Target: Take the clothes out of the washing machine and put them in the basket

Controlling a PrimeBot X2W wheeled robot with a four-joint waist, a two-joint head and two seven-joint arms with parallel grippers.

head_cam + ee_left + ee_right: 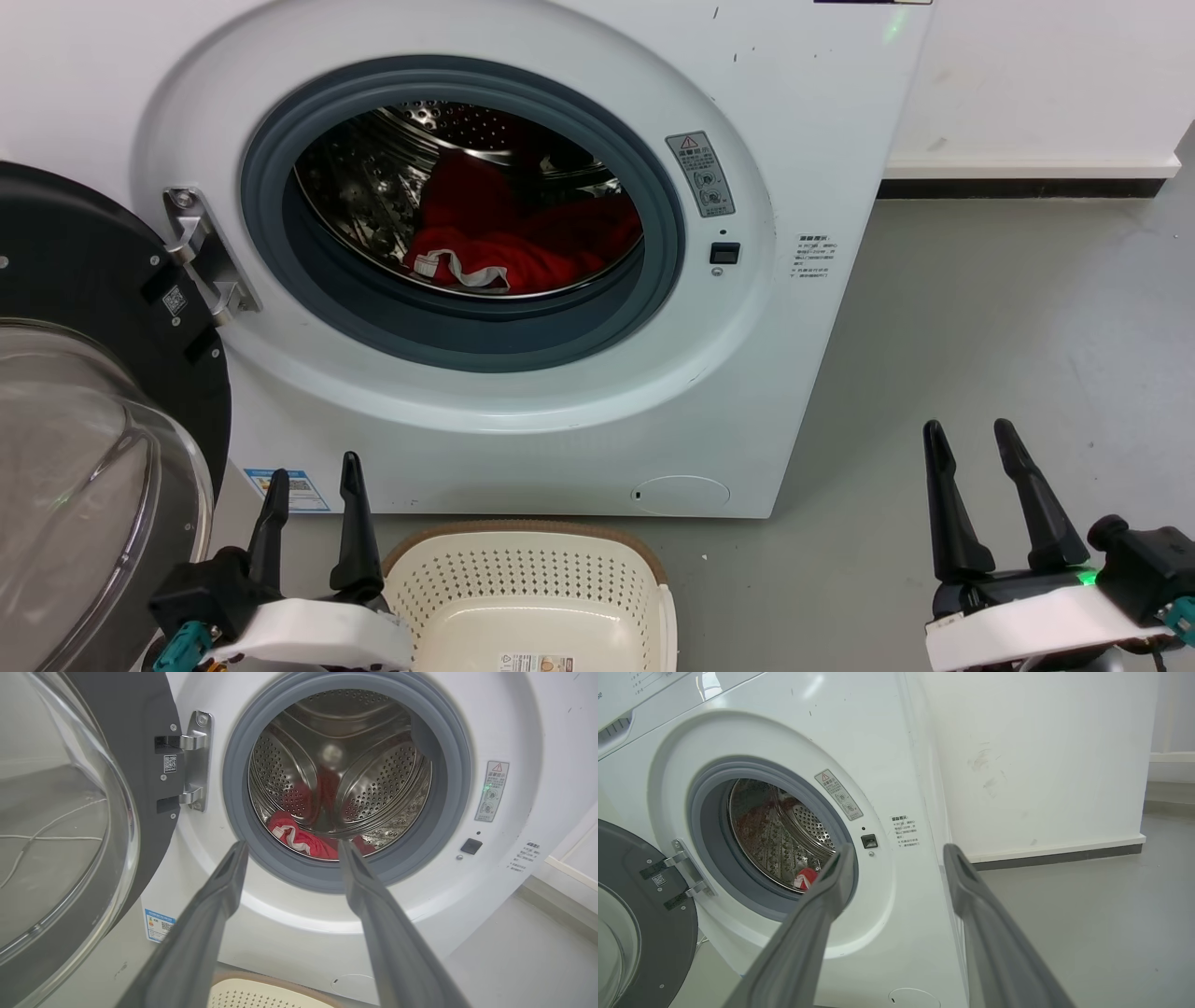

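The clothes [523, 238] lie just inside the washing machine [560, 439] (door [84, 280] open), none lifted yet. Left gripper [315, 469] and right gripper [971, 429] gape empty, only the left one near the basket [523, 569]; next, reach in.

The basket [523, 569] runs off the head view's bottom edge; the door [84, 467] off its left; print on the warning sticker [700, 173] is too small to read
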